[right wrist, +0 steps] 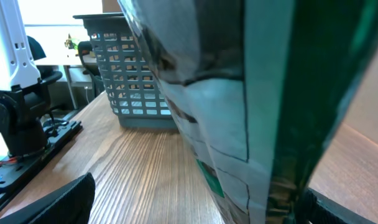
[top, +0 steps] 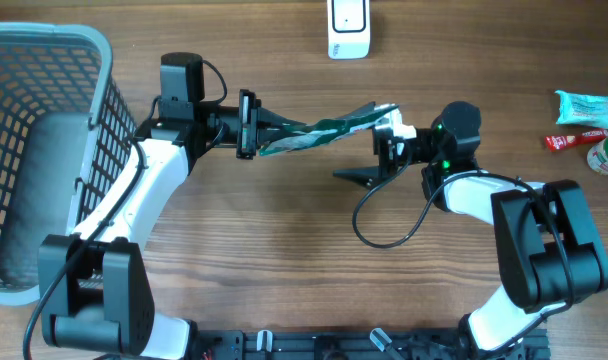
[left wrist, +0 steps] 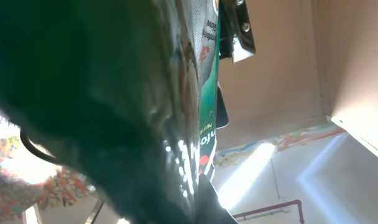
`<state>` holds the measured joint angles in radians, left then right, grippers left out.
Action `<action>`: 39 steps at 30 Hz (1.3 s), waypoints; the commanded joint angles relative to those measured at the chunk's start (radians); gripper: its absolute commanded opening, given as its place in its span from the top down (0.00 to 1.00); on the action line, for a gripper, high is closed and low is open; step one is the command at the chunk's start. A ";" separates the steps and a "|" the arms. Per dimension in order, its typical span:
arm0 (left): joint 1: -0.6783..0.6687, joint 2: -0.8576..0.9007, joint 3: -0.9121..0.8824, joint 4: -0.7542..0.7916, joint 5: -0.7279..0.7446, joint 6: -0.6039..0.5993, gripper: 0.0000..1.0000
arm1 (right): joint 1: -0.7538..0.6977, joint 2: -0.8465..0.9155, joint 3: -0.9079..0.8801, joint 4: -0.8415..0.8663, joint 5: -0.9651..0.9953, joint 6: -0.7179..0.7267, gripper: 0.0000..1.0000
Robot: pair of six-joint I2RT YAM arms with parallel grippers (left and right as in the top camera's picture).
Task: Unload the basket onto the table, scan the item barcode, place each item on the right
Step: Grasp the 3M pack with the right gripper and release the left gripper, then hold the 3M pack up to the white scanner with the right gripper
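Arms level, left fingers (top: 256, 138) pinch green packet (top: 319, 132); right fingers (right wrist: 52, 199) spread around its end.

You're looking at a green-and-white packet (right wrist: 239, 124) hanging close to the lens, its print too blurred to read. Dark fingers (right wrist: 58, 202) sit wide apart in the lower corners. Behind, a grey basket (right wrist: 127, 81) stands on the wooden worktop (right wrist: 145, 180), with what is probably the other arm (right wrist: 12, 43) at left.

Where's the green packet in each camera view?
Overhead: green packet in the upper centre, stretched left to right.
Left wrist: packet fills the left and centre, close up.
Right wrist: packet fills the centre and right.
Shared landmark: grey basket, far left overhead, behind the packet in right wrist.
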<state>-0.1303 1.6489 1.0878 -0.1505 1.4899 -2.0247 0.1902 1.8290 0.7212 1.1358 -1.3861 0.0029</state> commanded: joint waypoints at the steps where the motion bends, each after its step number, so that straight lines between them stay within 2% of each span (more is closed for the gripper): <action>1: -0.006 -0.028 0.020 0.000 -0.002 -0.157 0.96 | 0.030 0.013 0.021 0.008 0.045 0.019 0.06; 4: -0.006 -0.028 0.020 0.000 -0.002 -0.157 0.96 | 0.034 0.013 0.026 0.008 0.142 0.019 0.03; 6: -0.006 -0.028 0.020 0.000 -0.002 -0.157 0.96 | 0.036 0.013 0.037 0.008 0.124 0.024 0.03; 7: -0.005 -0.028 0.020 0.000 -0.002 -0.157 0.96 | 0.038 0.013 0.041 0.008 0.100 0.024 0.05; 10: -0.005 -0.028 0.020 0.000 -0.002 -0.157 0.96 | 0.060 0.013 0.043 -0.006 0.069 0.018 0.19; 12: -0.005 -0.028 0.020 0.000 -0.002 -0.157 0.96 | 0.071 0.013 0.043 -0.032 0.069 -0.017 0.47; 14: -0.005 -0.028 0.020 0.000 -0.002 -0.157 0.96 | 0.072 0.013 0.043 -0.039 0.064 -0.018 0.83; 15: -0.005 -0.028 0.020 0.000 -0.002 -0.157 0.96 | 0.071 0.013 0.043 -0.038 0.057 -0.017 0.96; 21: -0.005 -0.028 0.020 0.000 -0.002 -0.157 0.96 | 0.064 0.013 0.043 -0.037 -0.034 0.042 0.96; 22: -0.005 -0.028 0.020 0.001 -0.002 -0.157 0.96 | 0.056 0.013 0.043 -0.037 -0.050 0.092 0.96; 23: -0.005 -0.028 0.020 0.005 -0.002 -0.157 0.93 | 0.044 0.013 0.043 -0.038 -0.057 0.154 0.96; 24: -0.005 -0.028 0.020 0.015 -0.002 -0.156 0.85 | 0.031 0.013 0.043 -0.039 -0.057 0.203 0.96; 26: -0.006 -0.028 0.020 0.082 -0.019 -0.098 0.78 | 0.000 0.013 0.043 -0.049 -0.057 0.240 0.96; 27: -0.006 -0.028 0.020 0.124 -0.045 -0.050 0.64 | -0.024 0.013 0.043 -0.049 -0.064 0.256 0.95; 29: -0.005 -0.028 0.020 0.188 -0.052 0.050 0.27 | -0.100 0.013 0.043 -0.048 -0.108 0.320 0.95; 31: -0.005 -0.028 0.020 0.206 -0.053 0.153 0.00 | -0.178 0.013 0.043 -0.046 -0.166 0.364 0.95; 33: -0.005 -0.028 0.020 0.207 -0.058 0.245 0.00 | -0.244 0.013 0.043 -0.012 -0.220 0.438 0.95; 35: -0.009 -0.028 0.020 0.207 -0.079 0.364 0.00 | -0.302 0.013 0.043 0.109 -0.237 0.610 0.95; 37: -0.021 -0.028 0.020 0.207 -0.144 0.472 0.00 | -0.323 0.013 0.043 0.333 -0.237 0.816 0.95; 38: -0.029 -0.028 0.020 0.207 -0.198 0.534 0.01 | -0.323 0.013 0.044 0.525 -0.237 0.989 0.95; 39: -0.040 -0.031 0.020 0.207 -0.248 0.585 0.01 | -0.323 -0.006 0.048 0.514 -0.237 1.008 0.95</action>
<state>-0.1432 1.6436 1.0962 0.0528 1.3846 -1.6802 -0.1390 1.8393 0.7544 1.5723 -1.5593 0.6926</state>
